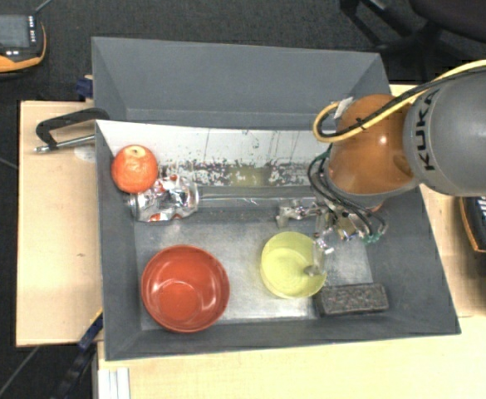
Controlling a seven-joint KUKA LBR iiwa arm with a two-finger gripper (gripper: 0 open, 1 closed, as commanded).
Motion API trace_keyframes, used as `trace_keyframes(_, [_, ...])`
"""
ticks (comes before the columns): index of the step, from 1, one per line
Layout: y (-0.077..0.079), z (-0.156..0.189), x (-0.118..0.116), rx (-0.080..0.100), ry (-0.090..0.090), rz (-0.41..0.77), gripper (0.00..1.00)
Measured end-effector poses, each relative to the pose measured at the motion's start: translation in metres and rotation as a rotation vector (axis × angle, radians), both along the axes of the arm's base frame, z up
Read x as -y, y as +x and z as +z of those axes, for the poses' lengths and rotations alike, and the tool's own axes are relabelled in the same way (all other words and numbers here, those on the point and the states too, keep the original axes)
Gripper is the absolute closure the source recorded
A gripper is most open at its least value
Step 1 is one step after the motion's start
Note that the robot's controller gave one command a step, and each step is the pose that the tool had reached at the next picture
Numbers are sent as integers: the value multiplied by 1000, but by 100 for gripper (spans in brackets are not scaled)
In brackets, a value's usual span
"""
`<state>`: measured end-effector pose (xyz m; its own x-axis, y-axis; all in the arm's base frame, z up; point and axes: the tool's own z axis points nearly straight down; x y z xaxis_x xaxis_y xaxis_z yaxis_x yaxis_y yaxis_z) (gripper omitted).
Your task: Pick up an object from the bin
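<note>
Nearest, along the near edge of the bin [226, 81], a dark grey rectangular block [353, 298] lay flat towards the near-right corner. A red bowl [184, 288] sat upright towards the near-left corner. Between them and a little farther in stood a small yellow-green bowl [286, 266], mouth up, its right side just beside the block but apparently not touching it.

The end effector [319, 256] hung low at the right rim of that yellow-green bowl, its tip seeming to dip just inside the rim. Whether it was spread, pressed together or pinching the rim could not be told from this angle. Nothing was visibly lifted, so the pick looked not yet done, with the yellow-green bowl as the likeliest thing to be taken.

Farther back, near the left wall, lay a crumpled silver can [164, 200], and beyond it in the far-left corner a round orange-red fruit [135, 169]. Both were well apart from the end effector.

The main risk seemed to be the hold itself. A grip on one side of a thin rim is off-centre, so the bowl could tilt and slip out on the way up. If the close missed the rim, the light bowl might skate across the smooth floor or tip over. The block, lying so close, could be nudged.
</note>
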<state>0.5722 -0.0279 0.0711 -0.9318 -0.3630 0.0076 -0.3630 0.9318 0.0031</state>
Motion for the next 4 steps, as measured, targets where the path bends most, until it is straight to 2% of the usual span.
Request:
trace_keyframes(1, [-11, 0, -55, 1, 4, 65, 0])
trace_keyframes(2, [29, 5, -10, 12, 4, 67, 0])
trace_keyframes(3, [-50, 0, -30, 15, 7, 314, 0])
trace_keyframes(4, [-51, 0, -5, 18, 7, 297, 0])
